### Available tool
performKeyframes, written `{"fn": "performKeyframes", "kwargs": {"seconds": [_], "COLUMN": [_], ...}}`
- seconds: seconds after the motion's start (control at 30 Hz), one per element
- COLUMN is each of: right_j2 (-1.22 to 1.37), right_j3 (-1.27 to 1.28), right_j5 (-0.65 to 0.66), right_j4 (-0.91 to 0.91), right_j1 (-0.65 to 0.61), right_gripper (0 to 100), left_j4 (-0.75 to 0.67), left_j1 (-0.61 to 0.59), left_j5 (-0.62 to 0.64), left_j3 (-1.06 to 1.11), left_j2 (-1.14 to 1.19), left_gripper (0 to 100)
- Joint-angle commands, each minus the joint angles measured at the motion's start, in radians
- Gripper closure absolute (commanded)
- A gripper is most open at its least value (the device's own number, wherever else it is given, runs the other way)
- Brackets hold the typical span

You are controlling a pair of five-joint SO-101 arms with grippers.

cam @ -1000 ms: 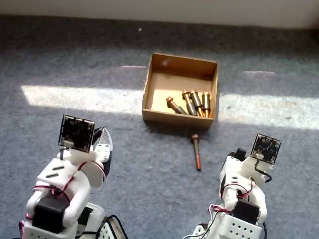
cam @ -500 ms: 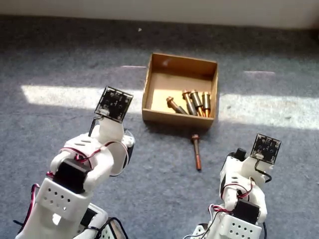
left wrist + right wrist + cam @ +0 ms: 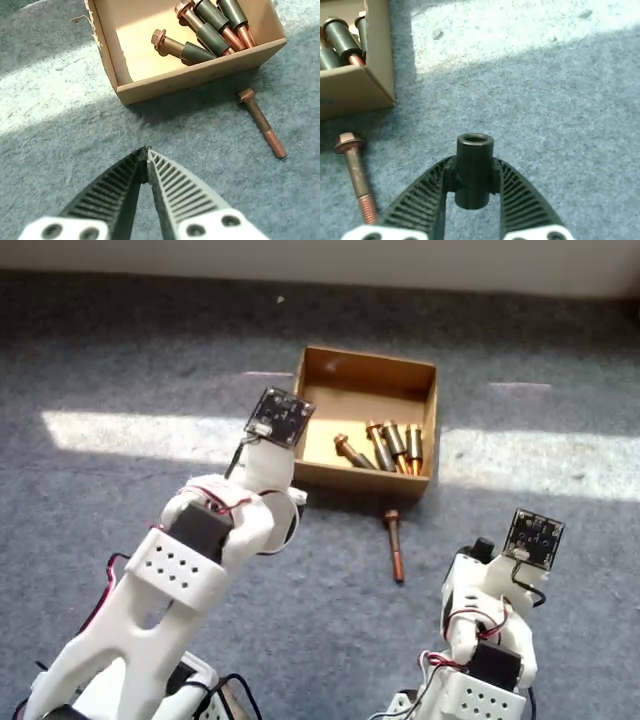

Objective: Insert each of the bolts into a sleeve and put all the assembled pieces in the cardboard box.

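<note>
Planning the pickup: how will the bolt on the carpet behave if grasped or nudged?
The bolt looks like rigid metal, probably heavy for its size. Its round shank could roll when nudged, though the carpet likely damps that.

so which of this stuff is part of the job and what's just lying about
Job:
loose copper bolt
black cylindrical sleeve, in the right gripper
brown cardboard box
sleeved copper bolts inside it

Just lying about:
grey carpet
</note>
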Motion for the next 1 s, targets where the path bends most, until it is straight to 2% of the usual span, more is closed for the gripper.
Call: {"fn": "performKeyframes", "kwargs": {"seconds": [0.0, 0.2, 0.4, 0.63, 0.8, 0.97], "right_j2": [-0.016, -0.016, -0.016, -0.016, -0.016, -0.016], "right_j3": [0.134, 0.134, 0.134, 0.134, 0.134, 0.134], "right_j5": [-0.009, -0.008, -0.006, -0.006, -0.006, -0.008], "right_j4": [-0.024, -0.024, -0.024, -0.022, -0.021, -0.019], "right_j1": [0.008, 0.008, 0.008, 0.008, 0.010, 0.013], "right_gripper": [99.3, 99.3, 99.3, 99.3, 99.3, 99.3], "left_j4": [-0.031, -0.031, -0.031, -0.032, -0.037, -0.037], "left_j1": [0.013, 0.015, 0.031, 0.143, 0.203, 0.242], "left_j5": [0.055, 0.121, 0.126, 0.133, 0.330, 0.387], "left_j3": [-0.142, -0.272, -0.383, -0.501, -0.579, -0.665], "left_j2": [0.107, 0.263, 0.432, 0.591, 0.688, 0.825], "left_gripper": [99, 99, 98, 98, 98, 98]}}
